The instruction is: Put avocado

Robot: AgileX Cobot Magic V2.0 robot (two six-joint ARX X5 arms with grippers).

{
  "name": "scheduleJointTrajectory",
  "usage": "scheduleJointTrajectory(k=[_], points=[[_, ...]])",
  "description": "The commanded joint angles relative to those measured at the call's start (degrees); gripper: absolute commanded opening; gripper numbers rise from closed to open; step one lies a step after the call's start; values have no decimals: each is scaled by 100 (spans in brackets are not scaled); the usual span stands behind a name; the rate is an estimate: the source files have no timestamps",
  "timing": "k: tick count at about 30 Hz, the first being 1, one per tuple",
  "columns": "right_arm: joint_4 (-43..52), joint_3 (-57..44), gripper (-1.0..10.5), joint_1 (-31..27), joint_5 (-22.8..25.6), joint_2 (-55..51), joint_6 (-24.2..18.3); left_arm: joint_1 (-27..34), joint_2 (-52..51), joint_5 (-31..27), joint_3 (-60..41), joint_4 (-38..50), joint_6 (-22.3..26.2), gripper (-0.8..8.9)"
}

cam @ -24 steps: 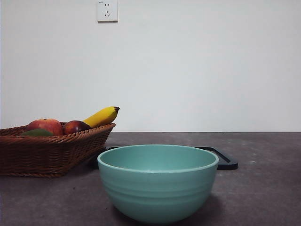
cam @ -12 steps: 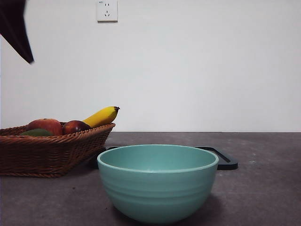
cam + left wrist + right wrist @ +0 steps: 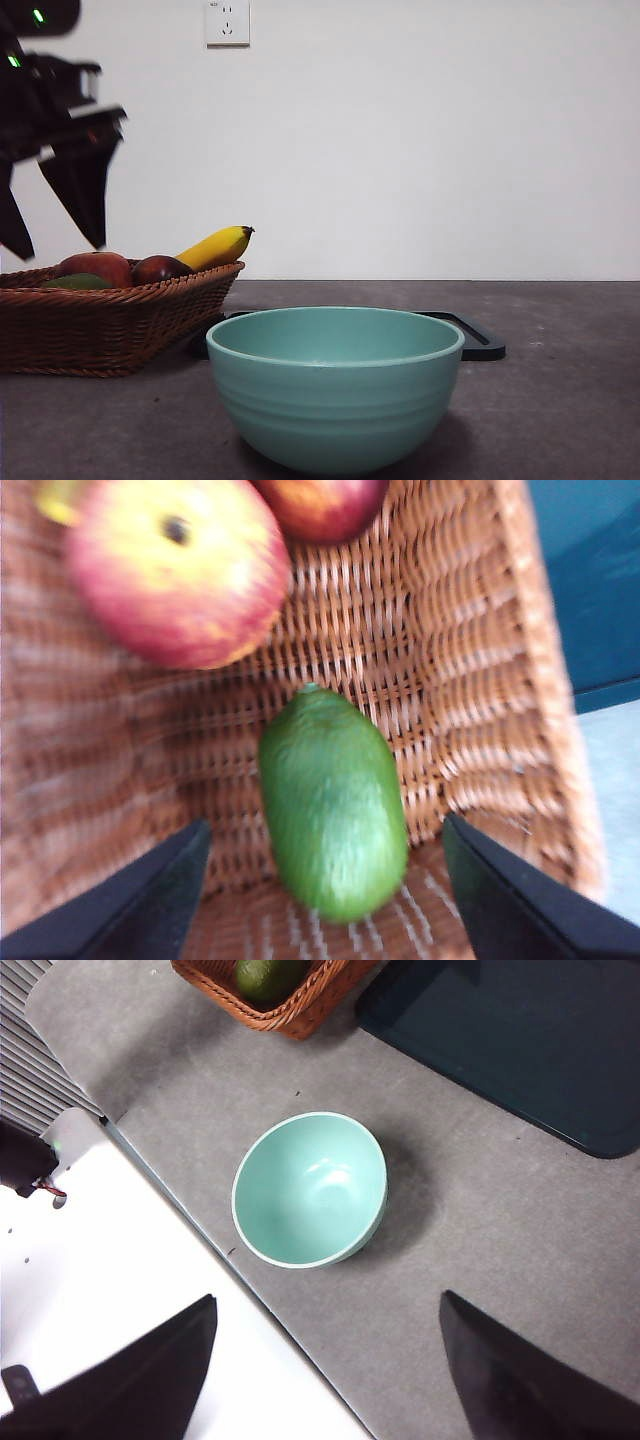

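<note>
Hovering above the wicker basket (image 3: 110, 325), the left gripper (image 3: 325, 880) holds its jaws wide apart on either side of the avocado (image 3: 333, 805), without touching it. The avocado lies on the basket floor, a red apple (image 3: 175, 570) at its 11 o'clock. The right gripper (image 3: 330, 1360), jaws apart, hangs high and clear of the teal bowl (image 3: 310, 1188) on the worktop (image 3: 500, 1250). No writing is legible.

avocado (image 3: 333, 805), 2 apples (image 3: 178, 570) in basket (image 3: 110, 325), left of bowl (image 3: 335, 388), tray (image 3: 480, 343) behind
</note>
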Motion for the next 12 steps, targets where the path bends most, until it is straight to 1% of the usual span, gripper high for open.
scheduleJointTrajectory(k=[1, 12], points=[[57, 111, 357, 35, -13, 35, -20, -66, 306, -37, 144, 136, 87, 377], [63, 111, 357, 35, -13, 35, -20, -155, 1029, -184, 144, 356, 87, 378]])
